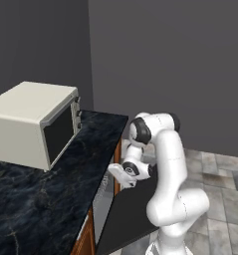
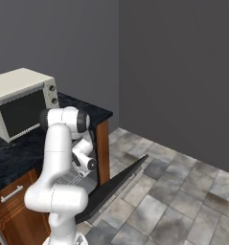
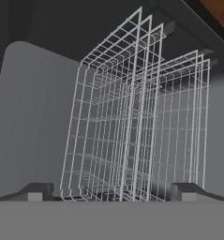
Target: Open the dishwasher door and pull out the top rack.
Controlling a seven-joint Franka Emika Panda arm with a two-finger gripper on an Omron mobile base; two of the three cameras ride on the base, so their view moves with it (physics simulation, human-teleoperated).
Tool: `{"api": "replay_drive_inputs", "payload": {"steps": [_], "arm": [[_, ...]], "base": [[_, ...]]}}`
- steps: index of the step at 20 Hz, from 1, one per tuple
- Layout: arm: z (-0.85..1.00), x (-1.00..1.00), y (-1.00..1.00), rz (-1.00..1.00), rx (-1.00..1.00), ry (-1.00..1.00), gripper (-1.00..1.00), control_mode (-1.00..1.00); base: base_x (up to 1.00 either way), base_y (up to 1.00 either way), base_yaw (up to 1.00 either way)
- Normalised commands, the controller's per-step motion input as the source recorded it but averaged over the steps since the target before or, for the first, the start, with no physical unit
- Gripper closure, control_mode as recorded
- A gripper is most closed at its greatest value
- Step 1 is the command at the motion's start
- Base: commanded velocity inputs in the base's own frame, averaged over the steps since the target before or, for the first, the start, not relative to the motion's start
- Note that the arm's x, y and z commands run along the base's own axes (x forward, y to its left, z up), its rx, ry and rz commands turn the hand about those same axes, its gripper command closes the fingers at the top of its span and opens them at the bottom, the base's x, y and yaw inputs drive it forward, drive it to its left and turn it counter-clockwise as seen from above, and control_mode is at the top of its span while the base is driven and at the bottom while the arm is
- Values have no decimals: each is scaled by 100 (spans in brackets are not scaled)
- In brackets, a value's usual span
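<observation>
The dishwasher door (image 1: pixel 133 209) is a black panel folded down almost flat in front of the cabinet, also visible in the right base view (image 2: pixel 117 184). My gripper (image 1: pixel 114 171) reaches into the opening above it, just under the counter edge. In the hand view the gripper (image 3: pixel 112 194) is open, its fingertips (image 3: pixel 36 192) wide apart with nothing between them. Straight ahead stand two light grey wire baskets side by side, one (image 3: pixel 108 122) nearer than the other (image 3: pixel 186 117); that view is rolled, so I cannot tell which is the top rack. A wire grid (image 2: pixel 68 179) shows beside my hand.
A beige microwave (image 1: pixel 36 124) sits on the dark marble counter (image 1: pixel 51 199). A wooden cabinet front (image 2: pixel 13 203) flanks the opening on the microwave's side. A wooden post (image 2: pixel 103 148) stands at the counter's end. Grey tiled floor (image 2: pixel 183 201) spreads beyond the door.
</observation>
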Motion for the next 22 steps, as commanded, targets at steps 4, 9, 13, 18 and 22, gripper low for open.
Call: {"api": "replay_drive_inputs", "payload": {"steps": [4, 9, 13, 18, 22], "arm": [[-24, 28, 12, 3, 4, 0, -100, -100], [-16, 27, 13, 3, 3, 0, -100, -100], [-18, 23, 16, 2, 2, 0, -100, -100], [-22, 23, 15, 2, 2, 0, -100, -100], [-24, 24, 13, 1, 1, 0, -100, -100]], "base": [[0, 0, 0], [0, 0, 0], [0, 0, 0], [0, 0, 0], [0, 0, 0]]}}
